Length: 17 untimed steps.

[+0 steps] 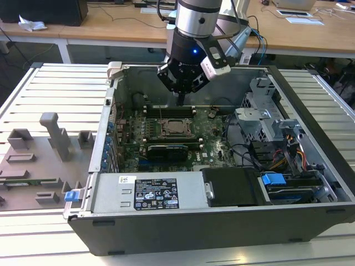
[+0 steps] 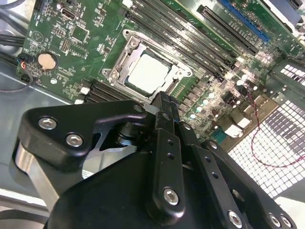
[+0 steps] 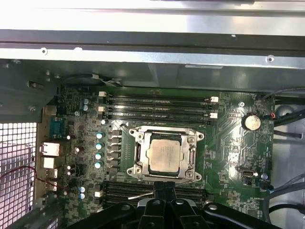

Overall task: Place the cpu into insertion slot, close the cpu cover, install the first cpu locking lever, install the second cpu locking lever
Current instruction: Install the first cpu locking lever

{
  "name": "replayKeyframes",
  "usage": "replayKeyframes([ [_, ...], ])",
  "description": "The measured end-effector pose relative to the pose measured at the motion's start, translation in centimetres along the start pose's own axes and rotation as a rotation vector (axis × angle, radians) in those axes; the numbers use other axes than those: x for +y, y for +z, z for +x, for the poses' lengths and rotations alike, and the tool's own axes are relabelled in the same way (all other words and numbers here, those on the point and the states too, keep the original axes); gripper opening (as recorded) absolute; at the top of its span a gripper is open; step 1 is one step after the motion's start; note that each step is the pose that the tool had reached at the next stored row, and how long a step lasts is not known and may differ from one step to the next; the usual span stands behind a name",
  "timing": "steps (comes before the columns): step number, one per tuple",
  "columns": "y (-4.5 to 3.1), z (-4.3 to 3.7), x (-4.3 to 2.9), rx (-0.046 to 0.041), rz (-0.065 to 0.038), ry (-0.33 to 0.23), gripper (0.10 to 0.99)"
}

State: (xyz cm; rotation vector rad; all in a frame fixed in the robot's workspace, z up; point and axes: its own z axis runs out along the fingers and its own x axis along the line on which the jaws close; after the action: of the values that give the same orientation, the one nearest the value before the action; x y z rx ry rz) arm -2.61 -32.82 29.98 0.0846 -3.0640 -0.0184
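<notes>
Gripper [image 1: 179,98] fingers closed together, hovering over open black computer case [image 1: 222,233]; pale silver square cpu [image 3: 164,155] seated in silver-rimmed square insertion slot [image 3: 193,155].

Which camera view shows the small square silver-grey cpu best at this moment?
The first wrist view: the small square silver-grey cpu lies whole and uncovered, seen almost straight down. The second wrist view shows it at a slant, just beyond the black gripper. The exterior view shows it from afar.

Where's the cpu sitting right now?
In the first wrist view the cpu lies in the insertion slot, between the memory slots, near the claw.
</notes>
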Motion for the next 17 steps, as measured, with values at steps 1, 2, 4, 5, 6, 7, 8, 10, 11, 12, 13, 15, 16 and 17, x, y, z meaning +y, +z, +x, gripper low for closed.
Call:
replayKeyframes([
  [1,0.0,0.0,0.0,-0.0009,0.0,0.0,0.106],
  [2,0.0,0.0,0.0,-0.0053,0.0,0.0,0.106],
  [4,0.03,0.0,0.0,-0.0251,0.002,0.0,0.106],
  [5,0.04,0.0,0.0,-0.0389,0.003,0.0,0.106],
  [6,0.06,0.0,0.0,-0.0574,0.004,-0.001,0.106],
  [7,0.08,-0.01,0.0,-0.0719,0.005,-0.001,0.106],
  [8,0.08,-0.01,0.0,-0.072,0.005,-0.001,0.106],
  [10,0.07,0.0,0.0,-0.0719,0.005,-0.001,0.106],
  [11,0.07,0.0,0.0,-0.0719,0.005,-0.001,0.106],
  [12,0.07,-0.01,0.0,-0.072,0.005,-0.001,0.106],
  [13,0.07,0.0,0.0,-0.072,0.005,-0.001,0.106],
  [15,0.07,0.04,0.0,-0.072,0.005,0.0,0.106],
  [16,0.08,0.14,0.01,-0.072,0.005,-0.001,0.106],
  [17,0.09,0.29,0.01,-0.0721,0.005,-0.001,0.106],
])
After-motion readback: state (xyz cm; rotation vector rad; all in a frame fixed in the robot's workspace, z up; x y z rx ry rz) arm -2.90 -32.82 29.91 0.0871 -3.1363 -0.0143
